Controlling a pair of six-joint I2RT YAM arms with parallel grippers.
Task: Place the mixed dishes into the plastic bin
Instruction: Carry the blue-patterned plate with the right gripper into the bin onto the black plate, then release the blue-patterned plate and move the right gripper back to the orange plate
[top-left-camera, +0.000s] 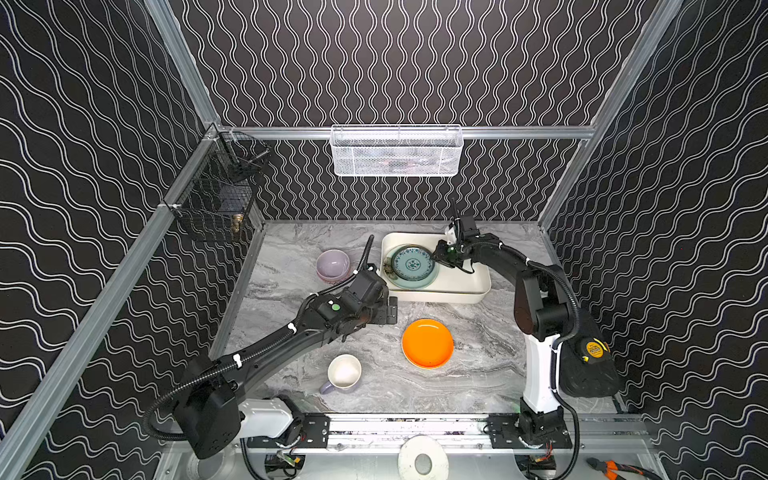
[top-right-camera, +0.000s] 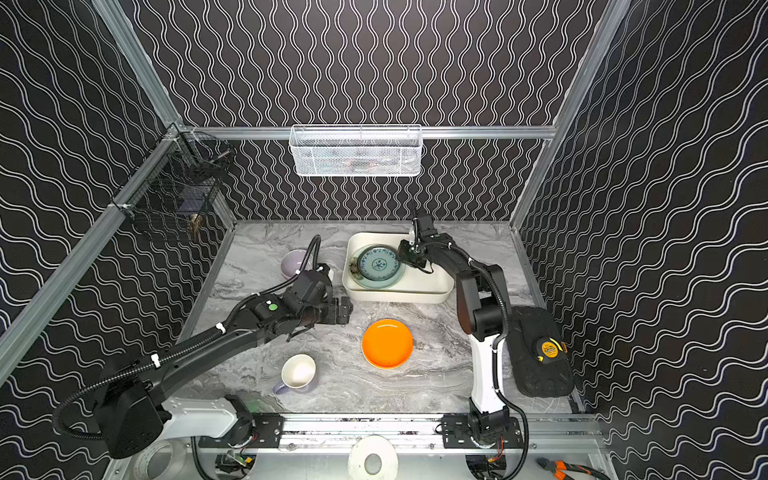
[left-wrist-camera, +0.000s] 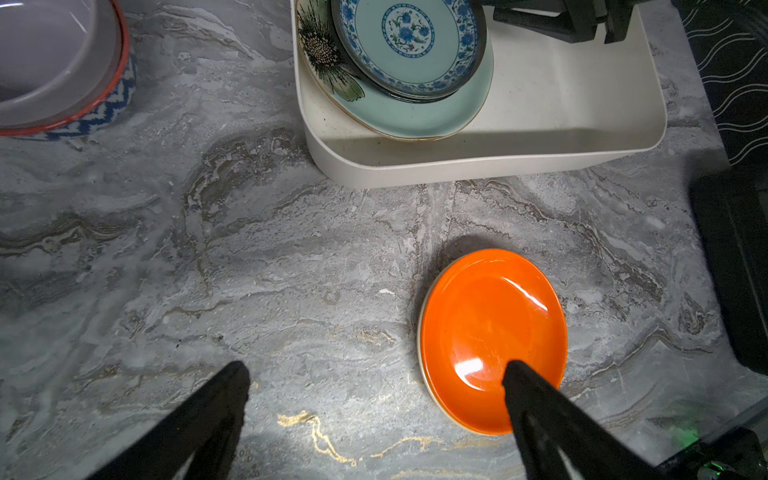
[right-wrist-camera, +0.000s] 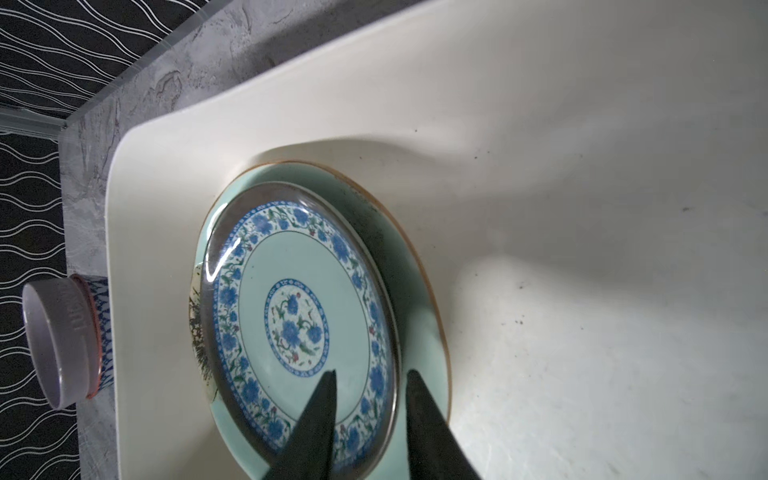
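right wrist: right claw partly spread astride the patterned plate rim, plate lying flat in the plastic bin.
i count two round plates stacked in the smooth cream, round-cornered bin, far side, right of centre: glossy patterned plate on a mint plate. on the grey marble-look table: one glossy orange plate, one upright lavender mug, handle toward near left, two nested bowls. bin's long axis runs left-right in both top views. left claw spread wide, hovering beside the orange plate.

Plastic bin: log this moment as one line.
right gripper open astride patterned plate rim in plastic bin | left gripper open near orange plate
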